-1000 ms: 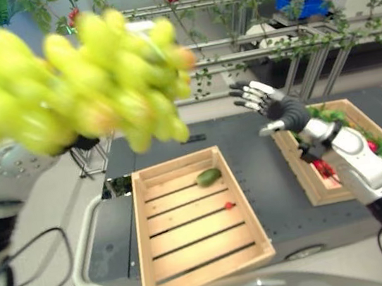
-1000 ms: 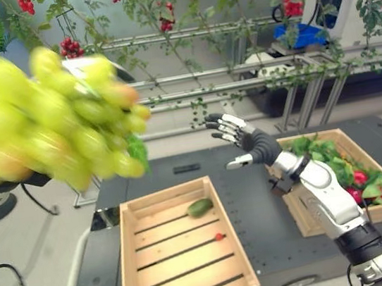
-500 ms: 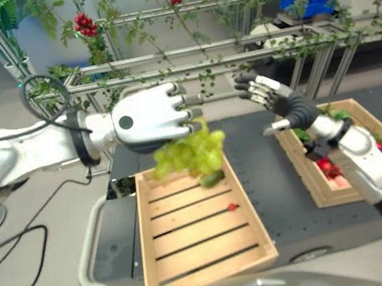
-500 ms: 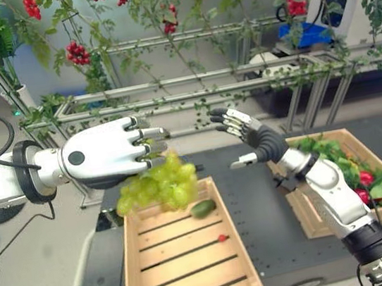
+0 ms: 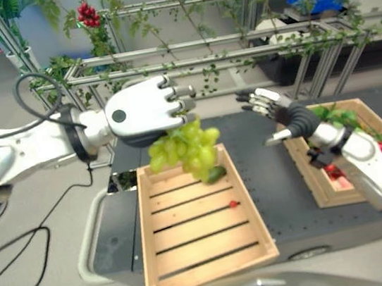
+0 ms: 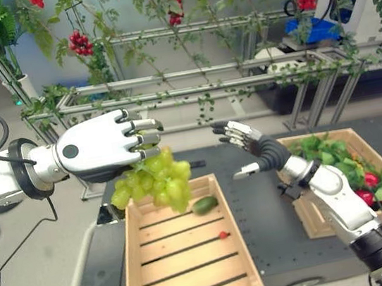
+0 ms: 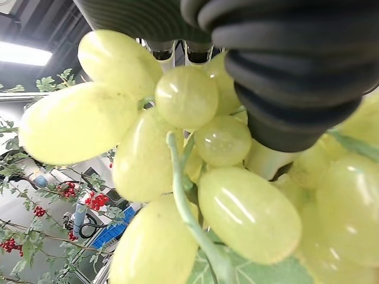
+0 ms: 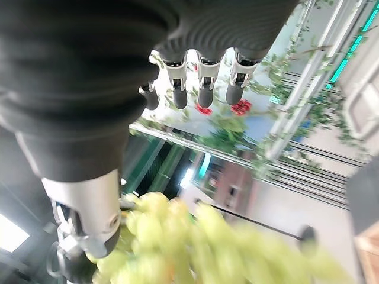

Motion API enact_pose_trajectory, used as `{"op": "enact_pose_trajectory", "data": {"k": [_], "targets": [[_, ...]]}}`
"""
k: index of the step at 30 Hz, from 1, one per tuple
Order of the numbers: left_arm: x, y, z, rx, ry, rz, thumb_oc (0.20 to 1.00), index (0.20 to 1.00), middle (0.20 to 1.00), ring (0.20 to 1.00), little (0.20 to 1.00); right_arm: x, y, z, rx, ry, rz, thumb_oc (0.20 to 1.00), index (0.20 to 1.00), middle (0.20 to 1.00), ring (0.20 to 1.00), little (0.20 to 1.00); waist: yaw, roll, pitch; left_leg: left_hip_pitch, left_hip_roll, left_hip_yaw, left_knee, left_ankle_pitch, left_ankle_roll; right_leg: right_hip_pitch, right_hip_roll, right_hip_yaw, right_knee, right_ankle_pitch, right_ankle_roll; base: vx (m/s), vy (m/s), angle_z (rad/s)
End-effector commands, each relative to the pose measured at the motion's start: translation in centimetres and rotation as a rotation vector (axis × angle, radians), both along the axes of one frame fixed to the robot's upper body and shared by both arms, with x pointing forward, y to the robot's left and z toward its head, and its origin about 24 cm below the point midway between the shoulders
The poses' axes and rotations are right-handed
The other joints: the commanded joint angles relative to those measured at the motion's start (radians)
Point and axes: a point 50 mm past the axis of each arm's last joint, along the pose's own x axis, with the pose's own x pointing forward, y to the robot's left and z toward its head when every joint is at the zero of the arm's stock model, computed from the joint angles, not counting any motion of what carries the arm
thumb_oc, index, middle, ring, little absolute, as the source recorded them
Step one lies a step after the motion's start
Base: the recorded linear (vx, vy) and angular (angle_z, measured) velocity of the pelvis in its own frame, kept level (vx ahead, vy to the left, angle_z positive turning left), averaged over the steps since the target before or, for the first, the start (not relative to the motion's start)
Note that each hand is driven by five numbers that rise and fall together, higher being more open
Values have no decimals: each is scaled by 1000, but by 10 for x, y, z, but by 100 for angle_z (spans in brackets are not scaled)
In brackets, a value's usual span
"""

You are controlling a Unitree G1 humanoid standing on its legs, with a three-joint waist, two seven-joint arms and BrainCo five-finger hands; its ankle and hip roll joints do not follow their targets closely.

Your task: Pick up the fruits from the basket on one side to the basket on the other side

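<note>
Dark desk (image 5: pixel 283 194), vine trellis behind. Your left robot hand (image 5: pixel 145 112) hangs curled around a green grape bunch (image 5: pixel 183 149) above the far end of the slatted wooden crate (image 5: pixel 202 269). Right robot hand (image 6: pixel 248 146), fingers spread and empty, hovers between that crate and the produce-filled crate (image 6: pixel 308 215).

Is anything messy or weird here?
Nothing looks spilled or broken. The left robot hand holds green grapes above the slatted crate, and a cucumber and small red fruit lie neatly inside.
</note>
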Motion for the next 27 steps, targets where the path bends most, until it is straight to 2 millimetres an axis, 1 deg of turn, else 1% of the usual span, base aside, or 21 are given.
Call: {"op": "enact_pose_trajectory", "data": {"k": [1,2,3,4,6,8,9,13,18,19,21,22,23,25,26,27], "targets": [[10,8,30,-164,-53,57,200,200,200,200,200,-1,9,18,9,-40,98,1000,1000,1000,1000,1000,5,-17,-25,51,-27,24,11,-112,-2,-70,-3,-1,90,-30,103,0,0,0],[10,7,32,-158,-56,50,200,200,200,200,200,-1,11,17,13,-22,120,1000,1000,1000,1000,1000,5,-18,-24,51,-27,24,12,-112,-2,-70,-3,-1,92,-30,103,0,0,0],[8,2,34,-145,-59,29,200,200,200,200,200,-2,17,15,-4,26,186,1000,1000,1000,1000,1000,7,-21,-24,50,-27,23,12,-112,-2,-71,-3,-1,91,-31,103,0,0,0],[8,2,34,-146,-59,29,200,200,200,200,200,-2,17,15,-4,27,186,1000,1000,1000,1000,1000,7,-21,-24,50,-27,23,12,-112,-2,-71,-3,-1,91,-31,103,0,0,0],[7,-3,34,-125,-54,10,200,200,200,200,200,-3,22,15,-37,70,254,1000,1000,1000,1000,1000,7,-23,-25,49,-26,25,11,-111,-4,-71,-2,-2,90,-31,102,0,0,0],[7,-3,34,-125,-54,10,200,200,200,200,200,-3,22,15,-37,70,254,1000,1000,1000,1000,1000,7,-23,-25,49,-26,25,11,-111,-4,-71,-2,-2,90,-31,102,0,0,0],[6,-8,33,-103,-37,-7,200,200,200,200,200,-4,25,19,-46,95,308,1000,1000,1000,1000,1000,7,-27,-23,48,-26,24,12,-109,-4,-73,-2,-2,90,-30,102,0,0,0],[8,-15,32,-91,-18,-28,200,200,200,200,200,-3,32,21,-36,130,363,1000,1000,1000,1000,1000,9,-30,-21,46,-25,24,15,-109,-5,-75,-3,-2,91,-29,101,0,0,0],[8,-28,28,-86,10,-83,200,200,200,200,200,-1,50,18,-43,157,436,1000,1000,1000,1000,1000,13,-33,-19,43,-24,23,19,-109,-5,-75,-2,-2,91,-30,99,0,0,0],[8,-28,28,-85,9,-82,200,200,200,200,200,0,50,18,-43,156,437,1000,1000,1000,1000,1000,12,-34,-19,43,-24,23,19,-110,-5,-75,-3,-2,92,-30,99,0,0,0],[8,-35,27,-89,23,-111,200,200,200,200,200,-2,64,20,-52,156,503,1000,1000,1000,1000,1000,14,-34,-19,42,-24,23,21,-110,-4,-74,-2,-1,92,-31,98,0,0,0],[8,-34,27,-89,22,-110,200,200,200,200,200,-2,64,20,-52,156,504,1000,1000,1000,1000,1000,13,-34,-18,42,-24,23,21,-110,-4,-74,-2,-1,92,-31,98,0,0,0],[8,-38,25,-106,37,-126,200,200,200,200,200,-3,72,21,-32,158,537,1000,1000,1000,1000,1000,14,-35,-18,42,-23,23,22,-111,-4,-73,-2,-1,92,-32,97,0,0,0],[9,-39,25,-112,39,-129,200,200,200,200,200,-3,77,22,-17,161,552,1000,1000,1000,1000,1000,13,-34,-17,43,-23,23,23,-111,-4,-74,-2,-1,93,-32,97,0,0,0],[9,-43,24,-118,45,-143,200,200,200,200,200,-4,85,23,-7,162,586,1000,1000,1000,1000,1000,14,-35,-18,43,-23,22,23,-112,-3,-75,-2,0,94,-33,96,0,0,0],[9,-44,23,-122,49,-145,200,200,200,200,200,-5,89,23,0,164,597,1000,1000,1000,1000,1000,14,-34,-17,42,-23,23,23,-112,-3,-76,-1,1,94,-33,95,0,0,0]]}}
